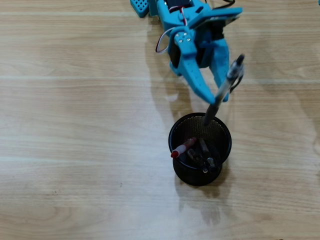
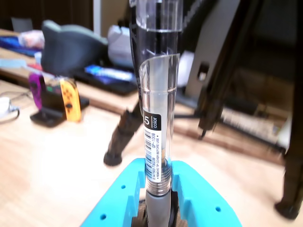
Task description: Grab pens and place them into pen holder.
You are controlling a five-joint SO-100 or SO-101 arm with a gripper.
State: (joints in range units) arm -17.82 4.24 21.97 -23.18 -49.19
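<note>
My blue gripper (image 1: 216, 95) is shut on a clear-barrelled pen (image 1: 224, 89) with a grey grip. It holds the pen tilted, its lower tip just over the far rim of the black mesh pen holder (image 1: 200, 149). The holder stands below the gripper in the overhead view and has several pens in it, one with a red cap (image 1: 182, 148). In the wrist view the pen (image 2: 157, 142) stands upright between my two blue fingers (image 2: 199, 198), its grey grip clamped between them. The holder is only partly in the wrist view.
A bare wooden table (image 1: 75, 125) lies all around the holder. The arm's blue base (image 1: 150, 6) is at the top edge. The wrist view shows a desk behind with a game controller stand (image 2: 57, 101), black tripod legs (image 2: 120, 137) and clutter.
</note>
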